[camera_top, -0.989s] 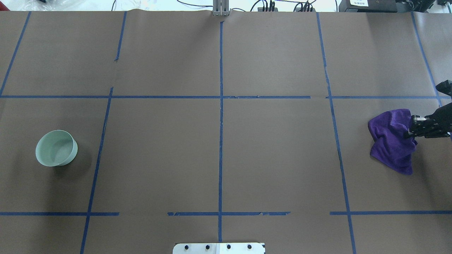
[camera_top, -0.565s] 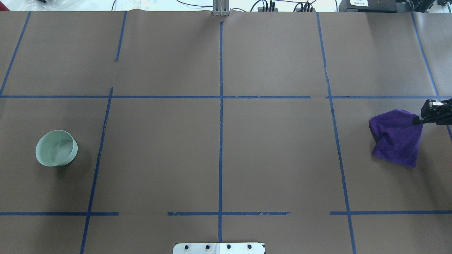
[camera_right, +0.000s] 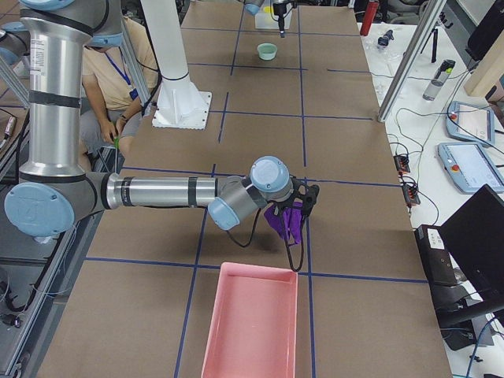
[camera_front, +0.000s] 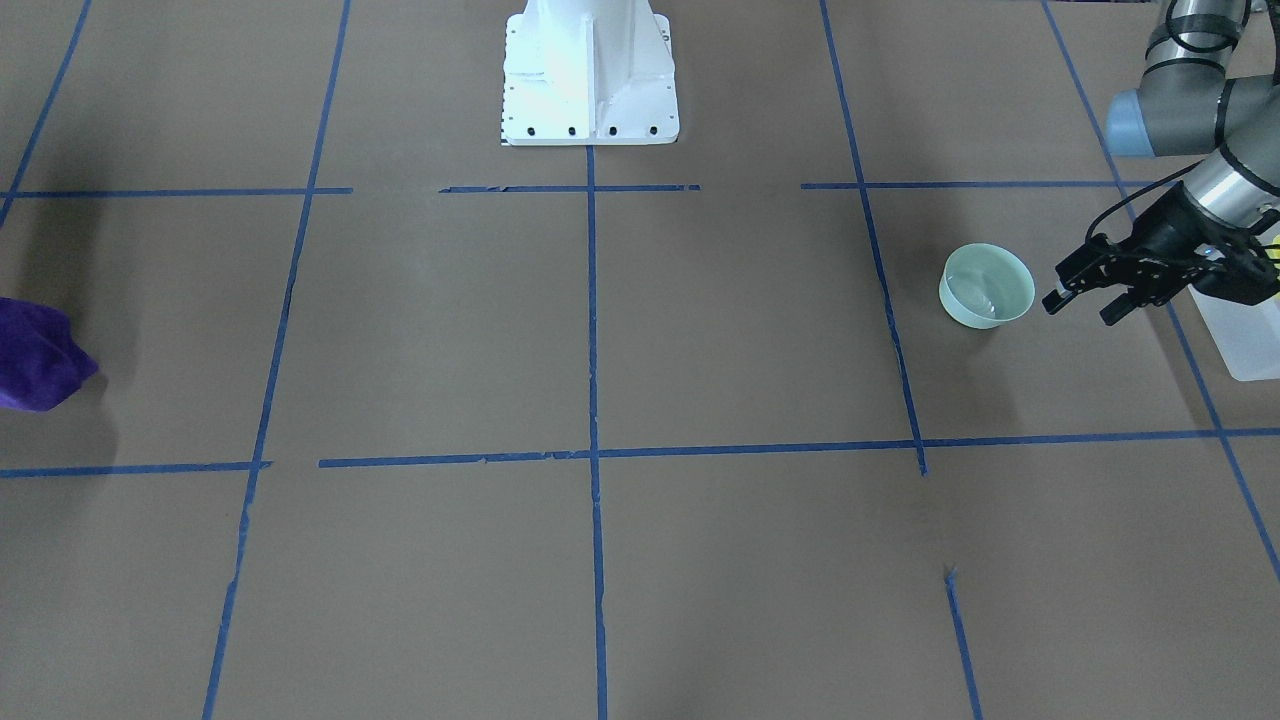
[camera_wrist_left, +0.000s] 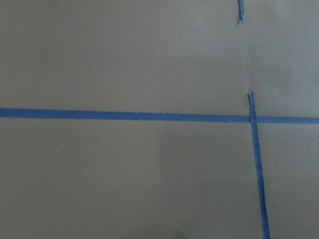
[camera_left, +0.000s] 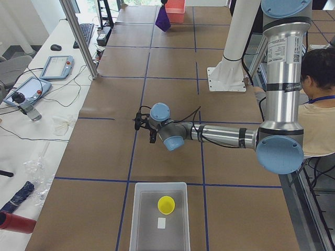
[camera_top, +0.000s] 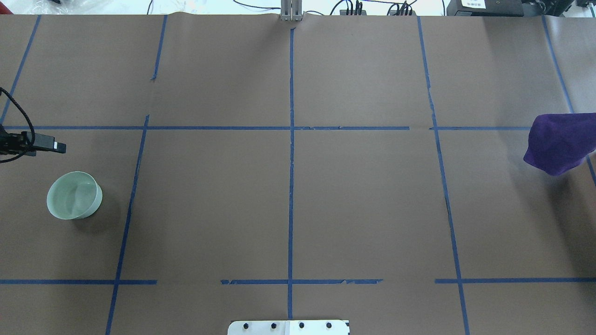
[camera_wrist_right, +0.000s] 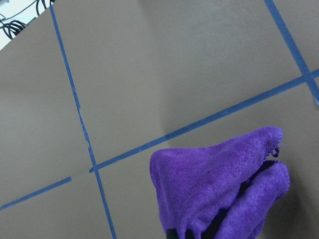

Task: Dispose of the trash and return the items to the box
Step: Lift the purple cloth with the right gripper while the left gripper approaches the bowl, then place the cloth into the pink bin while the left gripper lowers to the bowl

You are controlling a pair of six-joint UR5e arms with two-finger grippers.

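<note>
left gripper (camera_front: 1079, 308) fingers apart, empty, just beside the mint-green bowl (camera_front: 987, 286). right gripper (camera_right: 302, 203) clamped on a purple cloth (camera_top: 558, 142) hanging from its fingers.

The overhead camera looks forward and down from behind the white robot base (camera_top: 288, 327). The front-facing one faces it across the table (camera_front: 750, 330). Both share the mint-green bowl (camera_top: 74, 195). Side cameras look along the table from each end. The right wrist camera sits close to the purple cloth (camera_wrist_right: 219, 184).
</note>
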